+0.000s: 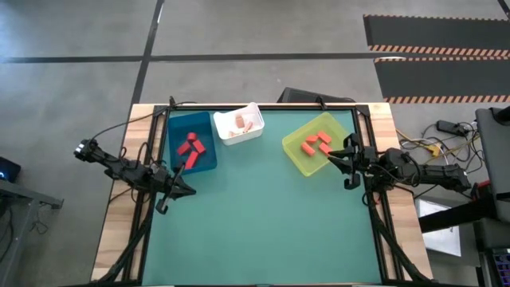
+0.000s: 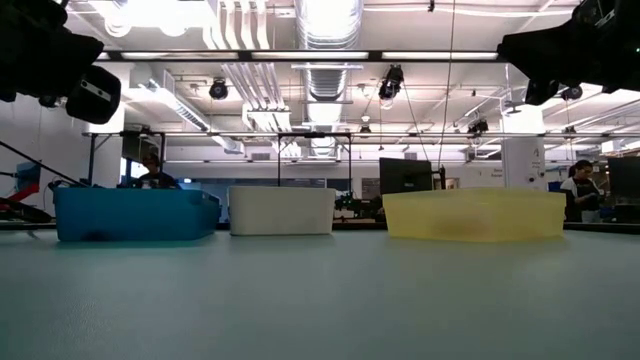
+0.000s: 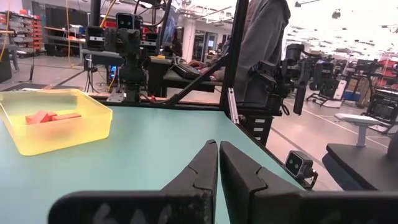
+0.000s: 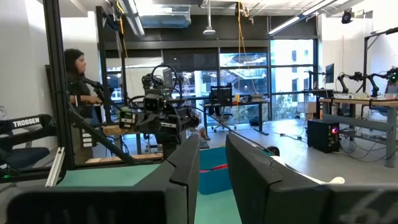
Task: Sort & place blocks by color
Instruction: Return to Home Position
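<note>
Though small, blocks (image 1: 190,146) (cubes, bars) rest in plastic bins (image 1: 205,162).

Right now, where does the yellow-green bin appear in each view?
High view: the yellow-green bin lies right of centre.
Low view: bin right, beside the white bin.
Left wrist view: bin beyond the left gripper, holding orange blocks.
Right wrist view: not in it.
Shared landmark: the teal table top.

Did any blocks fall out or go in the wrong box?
Nothing looks wrong. The red blocks sit in the blue bin, the tan blocks in the white bin, the orange blocks in the yellow-green bin, and all three bins stand flat. The left hand and right hand wait at the table's sides.
</note>
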You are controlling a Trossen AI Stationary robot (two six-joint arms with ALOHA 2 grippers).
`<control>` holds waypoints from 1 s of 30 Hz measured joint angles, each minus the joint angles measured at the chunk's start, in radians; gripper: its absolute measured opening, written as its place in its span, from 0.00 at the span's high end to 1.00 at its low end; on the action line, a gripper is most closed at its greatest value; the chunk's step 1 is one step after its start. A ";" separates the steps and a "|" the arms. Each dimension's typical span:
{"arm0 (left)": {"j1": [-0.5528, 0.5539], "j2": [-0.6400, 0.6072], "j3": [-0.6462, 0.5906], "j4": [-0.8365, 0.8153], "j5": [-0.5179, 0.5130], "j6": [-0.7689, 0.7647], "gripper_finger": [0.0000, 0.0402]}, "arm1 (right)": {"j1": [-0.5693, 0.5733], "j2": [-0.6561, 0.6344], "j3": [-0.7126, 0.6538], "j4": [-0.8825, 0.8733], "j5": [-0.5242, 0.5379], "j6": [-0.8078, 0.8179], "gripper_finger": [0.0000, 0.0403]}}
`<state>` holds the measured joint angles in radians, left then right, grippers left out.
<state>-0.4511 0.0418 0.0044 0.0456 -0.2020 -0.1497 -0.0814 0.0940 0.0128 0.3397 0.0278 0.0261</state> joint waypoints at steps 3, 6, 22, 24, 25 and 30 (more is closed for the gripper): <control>0.000 0.000 0.000 0.000 0.000 0.000 1.00 | 0.000 0.000 0.000 0.000 0.000 0.000 0.82; 0.000 0.000 0.000 0.000 0.000 0.000 1.00 | 0.000 0.000 0.000 0.000 0.000 0.000 0.81; 0.000 0.000 0.000 0.000 0.000 0.000 1.00 | 0.000 0.000 0.000 0.000 0.000 0.000 0.82; 0.000 0.000 0.000 0.000 0.000 0.000 1.00 | 0.000 0.000 0.000 0.000 0.000 0.000 0.83; 0.000 0.000 0.000 0.000 0.000 0.000 1.00 | 0.000 0.000 0.000 0.000 0.000 0.000 0.83; 0.000 0.000 0.000 0.000 0.000 0.000 1.00 | 0.000 0.000 0.000 0.000 0.000 0.000 0.83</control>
<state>-0.4511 0.0418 0.0044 0.0456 -0.2019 -0.1498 -0.0814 0.0943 0.0132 0.3397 0.0277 0.0261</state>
